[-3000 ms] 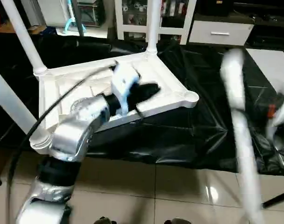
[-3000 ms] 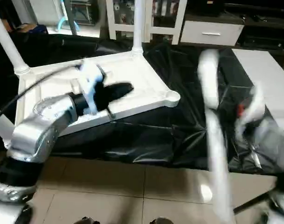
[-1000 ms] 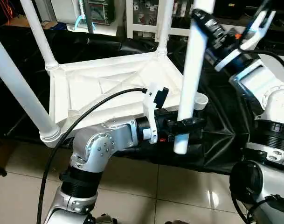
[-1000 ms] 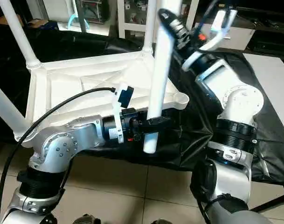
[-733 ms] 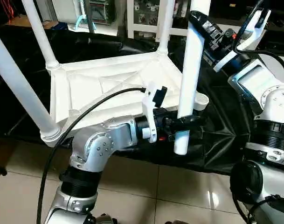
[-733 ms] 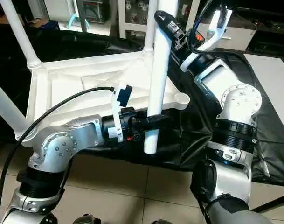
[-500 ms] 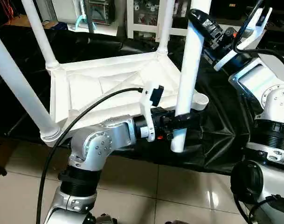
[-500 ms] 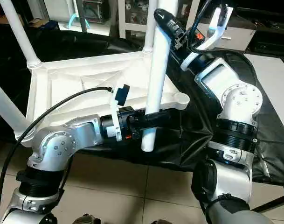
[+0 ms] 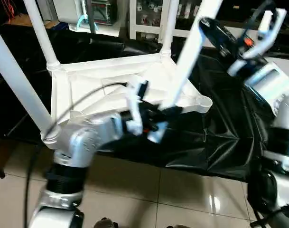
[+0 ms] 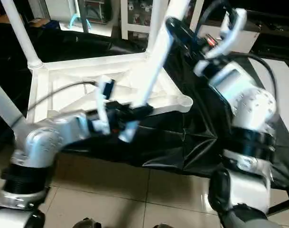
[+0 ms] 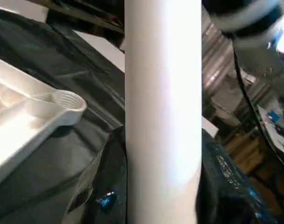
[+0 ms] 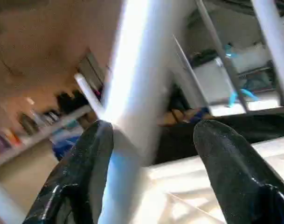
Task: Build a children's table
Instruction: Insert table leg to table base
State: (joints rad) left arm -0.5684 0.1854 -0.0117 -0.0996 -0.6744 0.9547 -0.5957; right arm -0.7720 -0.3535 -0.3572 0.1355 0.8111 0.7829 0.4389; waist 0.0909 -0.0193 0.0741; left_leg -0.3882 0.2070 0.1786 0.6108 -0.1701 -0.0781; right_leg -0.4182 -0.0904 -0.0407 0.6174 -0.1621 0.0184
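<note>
Your left gripper clamps the fourth leg near its lower end, just near of the upturned table top; the empty corner socket lies to its right. The right gripper seems to straddle the leg higher up, fingers apart. Expect a light, stiff, slick tube: grip low, steer from above.

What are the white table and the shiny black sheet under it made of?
The table top and its legs look like hard white plastic: smooth, slightly glossy, with moulded ribs underneath and round corner sockets. The black sheet looks like thin plastic film, since it crinkles into sharp folds and reflects light, though I can't be sure of the exact kind.
</note>
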